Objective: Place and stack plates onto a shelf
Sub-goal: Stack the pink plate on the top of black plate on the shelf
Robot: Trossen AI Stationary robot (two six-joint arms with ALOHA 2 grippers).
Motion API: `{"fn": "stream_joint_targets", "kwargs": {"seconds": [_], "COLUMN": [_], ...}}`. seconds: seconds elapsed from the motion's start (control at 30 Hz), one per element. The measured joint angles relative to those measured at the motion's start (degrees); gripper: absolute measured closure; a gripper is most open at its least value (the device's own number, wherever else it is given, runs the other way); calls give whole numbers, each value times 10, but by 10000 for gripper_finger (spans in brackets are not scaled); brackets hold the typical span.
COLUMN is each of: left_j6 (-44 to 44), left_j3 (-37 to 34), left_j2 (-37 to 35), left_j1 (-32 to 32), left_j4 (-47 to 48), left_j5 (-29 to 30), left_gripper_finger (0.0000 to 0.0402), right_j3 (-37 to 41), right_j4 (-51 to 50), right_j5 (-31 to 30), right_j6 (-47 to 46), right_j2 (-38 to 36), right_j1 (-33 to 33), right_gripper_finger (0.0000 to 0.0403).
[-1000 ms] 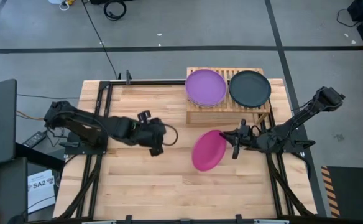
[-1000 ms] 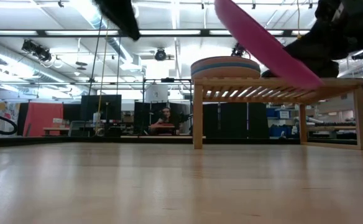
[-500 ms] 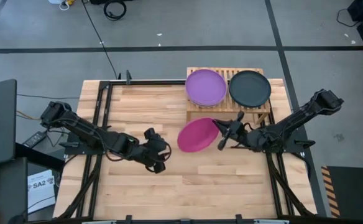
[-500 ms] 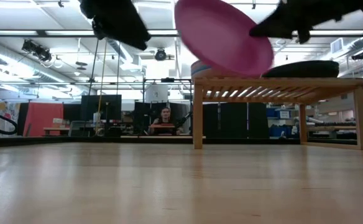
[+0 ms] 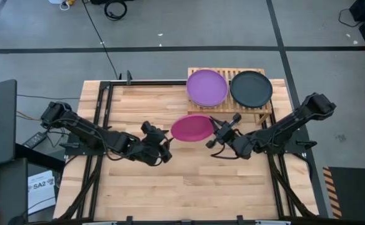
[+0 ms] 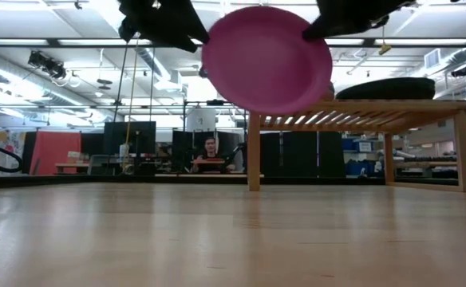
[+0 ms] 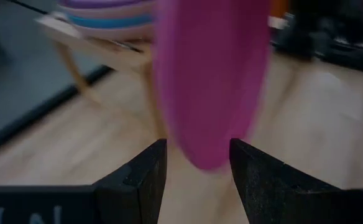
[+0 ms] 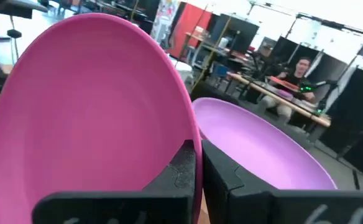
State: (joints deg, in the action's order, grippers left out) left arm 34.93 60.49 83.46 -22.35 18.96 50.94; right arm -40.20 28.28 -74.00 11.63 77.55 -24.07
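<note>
Swung toward the desk's far edge since a moment ago, the one magenta plate [image 5: 192, 127] hangs mid-desk, pinched at its rim by the right gripper [image 5: 216, 134], jaws closed. Facing it, the left gripper [image 5: 163, 150] has jaws parted, holding nothing. Beyond, the shelf [image 5: 262, 112] carries two stacks: purple-topped [image 5: 207, 87] and black-topped [image 5: 251, 89].

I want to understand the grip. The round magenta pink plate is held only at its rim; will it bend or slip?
The round magenta pink plate probably stays stiff: clamped at one edge by the right gripper, it keeps its round shape without sagging. It seems light, since a rim pinch carries it. Tilted in the air, its smooth-looking surface might let it slip or pivot, so the open left gripper waiting nearby could help.
</note>
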Motion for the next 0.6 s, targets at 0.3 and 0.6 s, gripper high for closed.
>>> {"fn": "stream_joint_targets", "kwargs": {"seconds": [0.3,0.6], "left_j6": [0,-14], "left_j3": [0,0], "left_j2": [0,0], "left_j1": [16,39], "left_j4": [-11,-15], "left_j5": [88,87], "left_gripper_finger": [221,221], "right_j3": [-27,-55], "right_j4": [5,7], "right_j5": [-16,-76], "right_j6": [6,39], "right_j2": [26,34], "right_j1": [3,3], "right_gripper_finger": [386,386]}}
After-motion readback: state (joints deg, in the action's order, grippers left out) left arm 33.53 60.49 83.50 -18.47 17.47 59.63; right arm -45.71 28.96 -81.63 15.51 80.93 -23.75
